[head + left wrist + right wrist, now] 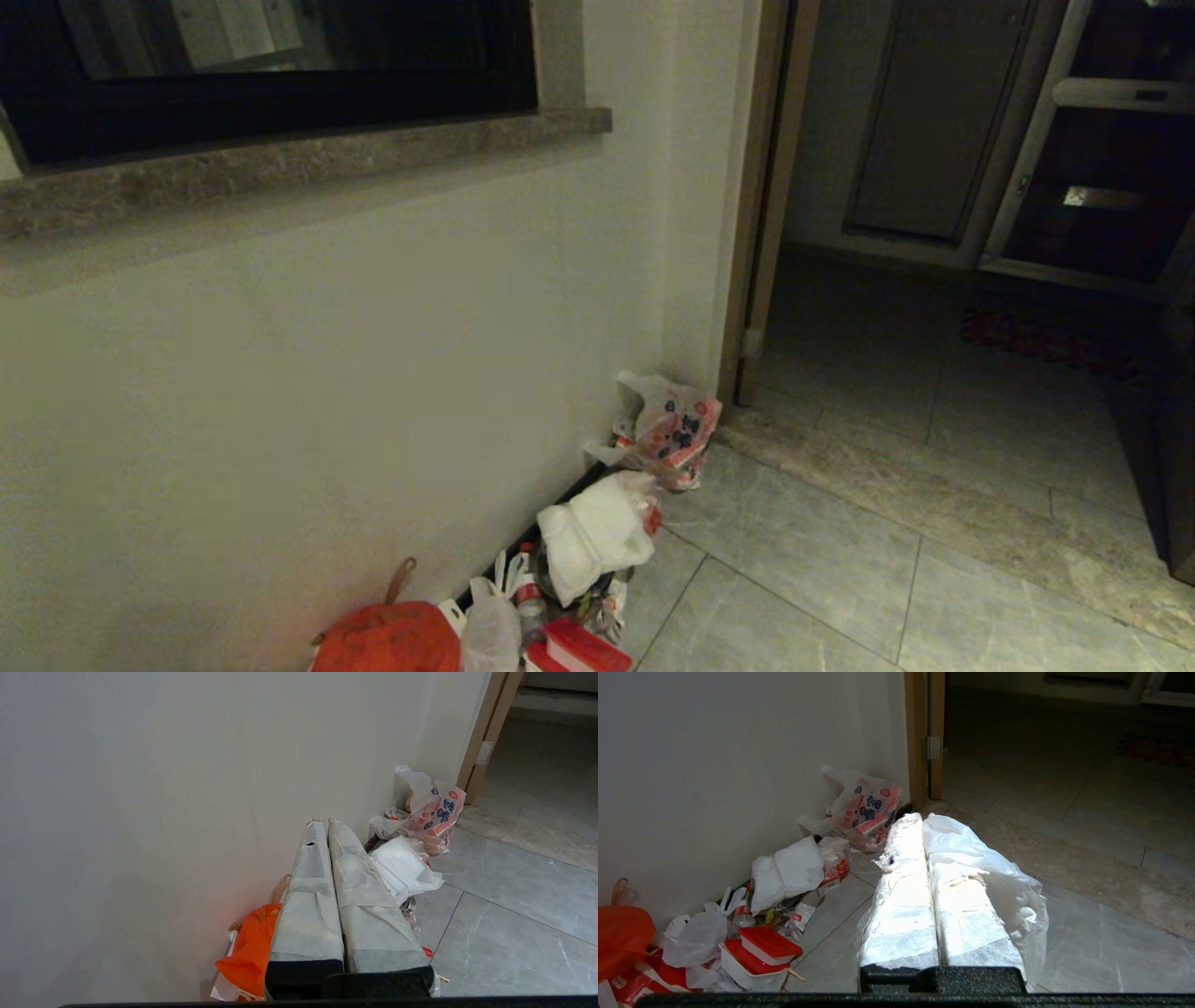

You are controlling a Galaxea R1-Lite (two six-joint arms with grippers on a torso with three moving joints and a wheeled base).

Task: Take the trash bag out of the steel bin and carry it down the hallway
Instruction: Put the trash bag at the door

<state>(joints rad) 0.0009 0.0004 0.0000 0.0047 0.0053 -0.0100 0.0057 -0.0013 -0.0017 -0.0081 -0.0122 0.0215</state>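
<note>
Trash bag (1008,882): thin, translucent, whitish.

Left end effector (325,822), right end effector (920,819): white-wrapped tapered fingers, black bases.

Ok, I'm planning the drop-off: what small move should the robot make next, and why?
Probably roll the base a little nearer the rubbish pile by the wall, with the right end effector shut: the trash bag hangs from it, and the pile lies just ahead.
</note>
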